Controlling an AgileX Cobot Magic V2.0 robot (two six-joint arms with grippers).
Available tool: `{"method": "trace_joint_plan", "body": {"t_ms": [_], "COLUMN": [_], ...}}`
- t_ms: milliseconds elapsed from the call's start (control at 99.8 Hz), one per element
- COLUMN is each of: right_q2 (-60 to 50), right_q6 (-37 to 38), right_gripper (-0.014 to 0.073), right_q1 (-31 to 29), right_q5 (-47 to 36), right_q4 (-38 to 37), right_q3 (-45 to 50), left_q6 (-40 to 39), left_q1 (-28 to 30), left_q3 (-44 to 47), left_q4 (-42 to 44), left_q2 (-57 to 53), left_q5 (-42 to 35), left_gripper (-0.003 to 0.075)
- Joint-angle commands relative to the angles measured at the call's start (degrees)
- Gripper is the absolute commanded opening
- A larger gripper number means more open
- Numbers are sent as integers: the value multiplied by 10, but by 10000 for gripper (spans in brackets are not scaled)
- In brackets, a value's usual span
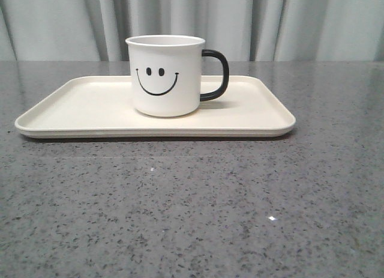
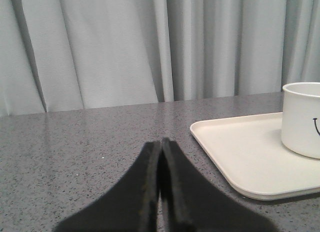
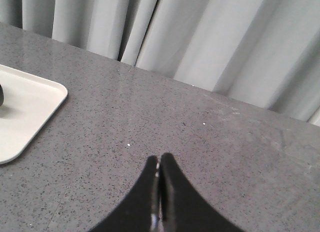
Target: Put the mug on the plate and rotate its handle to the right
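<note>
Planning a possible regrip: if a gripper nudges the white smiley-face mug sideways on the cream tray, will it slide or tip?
The white smiley-face mug looks squat, about as wide as tall, so it would probably slide rather than tip. The cream rectangular tray looks smooth, so little grip is likely. The black loop handle sticks out right; pushing there would likely spin it.

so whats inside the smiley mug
Only a strip of the inner wall near the rim of the white cylindrical mug with the black smiley face shows, and it looks plain white. The camera sits too low to see the bottom, so any contents are hidden.
</note>
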Motion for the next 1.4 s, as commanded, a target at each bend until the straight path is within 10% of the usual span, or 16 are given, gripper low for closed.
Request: {"method": "trace_joint_plan", "body": {"t_ms": [0, 932, 1392], "right_q2": [9, 9, -56], "right_q6": [1, 1, 1], "right_gripper": [-120, -120, -120], "right_q1": [-3, -9, -164], "right_q5": [-42, -43, -118], "right_q4": [-20, -19, 5], "right_q3": [-12, -12, 51], "left_q6": [-2, -2, -2], "left_q1": [1, 1, 1], "left_q3": [5, 5, 5], "left_q4": [-1, -1, -1], "left_q2": [-18, -18, -18], "left_q5": [-43, -43, -43], "left_gripper": [-20, -20, -20]}}
